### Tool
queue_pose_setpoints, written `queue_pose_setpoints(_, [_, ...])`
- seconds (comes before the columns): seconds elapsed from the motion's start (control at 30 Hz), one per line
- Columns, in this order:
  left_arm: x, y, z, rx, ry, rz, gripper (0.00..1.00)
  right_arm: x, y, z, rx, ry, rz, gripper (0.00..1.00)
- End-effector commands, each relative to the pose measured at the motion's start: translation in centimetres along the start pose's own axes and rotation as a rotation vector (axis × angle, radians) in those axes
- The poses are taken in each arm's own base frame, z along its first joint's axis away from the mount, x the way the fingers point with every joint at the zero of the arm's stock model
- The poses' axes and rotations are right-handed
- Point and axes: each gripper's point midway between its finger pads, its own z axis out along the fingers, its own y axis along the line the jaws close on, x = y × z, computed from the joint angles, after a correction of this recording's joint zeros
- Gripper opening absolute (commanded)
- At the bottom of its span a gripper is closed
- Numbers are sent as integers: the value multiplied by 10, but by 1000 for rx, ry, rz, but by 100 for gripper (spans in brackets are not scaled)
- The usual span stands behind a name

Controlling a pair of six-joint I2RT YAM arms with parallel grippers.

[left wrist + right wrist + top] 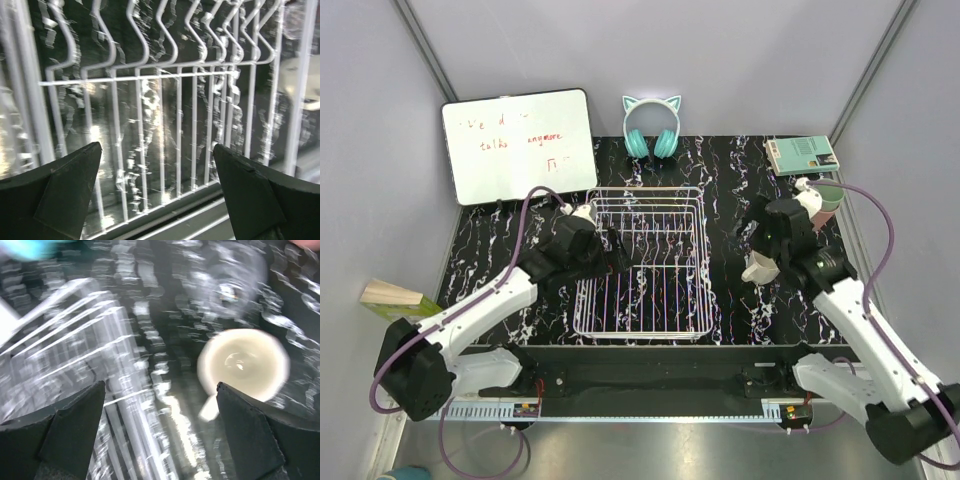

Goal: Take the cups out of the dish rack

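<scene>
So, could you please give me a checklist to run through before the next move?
1. Right gripper open: ok.
2. Mug upright on the table, outside the rack: ok.
3. Mug handle clear of the fingers: cannot tell, blurred.
4. Rack free of cups: ok, none seen.
5. Left gripper open: ok.
6. Glass upright: cannot tell.

Left arm (pixel 475 312) and right arm (pixel 868 330) — white shells, black joints, purple cables (pixel 888 235) (left hand (pixel 156 146), right hand (pixel 160 384): black wedge fingers (pixel 65 195)).
</scene>
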Motion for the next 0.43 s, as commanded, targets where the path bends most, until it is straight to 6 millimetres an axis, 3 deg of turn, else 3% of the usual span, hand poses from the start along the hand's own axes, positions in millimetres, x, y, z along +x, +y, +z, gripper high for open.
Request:
queue_pose_setpoints(0.0, [-31,-1,-23,-109,-126,137,99,-15,54,-56,-212,-100,-101,100])
queue_pose_setpoints(0.13, [-39,2,-41,-212,-200,244,99,-1,72,-73,-285,-101,-169,100])
queue_pose_setpoints(0.3, [-51,0,-62,-237,-263,278,99,29,102,-75,-339,-105,-316,100])
queue_pose_setpoints(0.4, [-59,1,-71,-250,-297,279,99,33,119,-73,-331,-125,-378,100])
